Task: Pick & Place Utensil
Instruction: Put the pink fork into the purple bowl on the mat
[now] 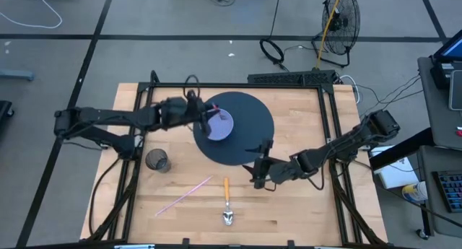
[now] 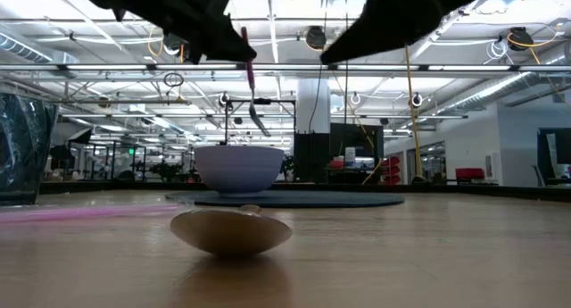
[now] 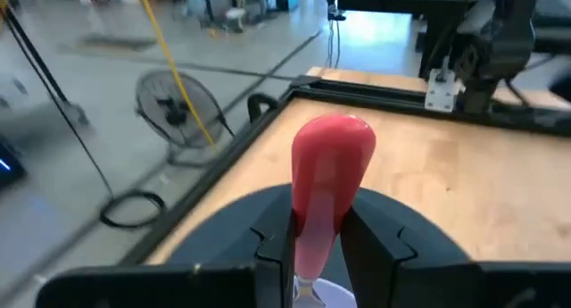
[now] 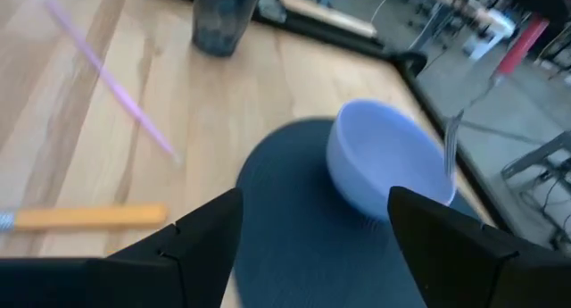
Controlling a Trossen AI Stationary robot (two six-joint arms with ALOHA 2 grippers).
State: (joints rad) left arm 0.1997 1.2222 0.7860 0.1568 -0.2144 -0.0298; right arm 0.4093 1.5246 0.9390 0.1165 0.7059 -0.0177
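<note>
Red plastic shows between the left gripper's (image 3: pixel 317 254) fingers: they pinch the handle of a fork (image 3: pixel 328 187), and in the low view its metal tines hang down above the light purple bowl (image 2: pixel 239 168). From above, that gripper hovers over the bowl (image 1: pixel 220 126), which sits on the dark round mat (image 1: pixel 249 144) near the table's middle. So the step in hand looks like the placing of a utensil already picked up, with the fork carried over the bowl but not yet let go. The right gripper (image 1: pixel 258 178) moves well above the table by the mat's near right edge, its fingers spread wide and holding nothing. On the bare wood in front lie a spoon with an orange handle (image 1: pixel 227 198) and a pink straw (image 1: pixel 184 195), and a dark mesh cup (image 1: pixel 157 160) stands to the left of the mat. The next move probably calls for lowering the tines into the bowl, then parting the fingers so the fork settles against the rim without tipping the bowl.
</note>
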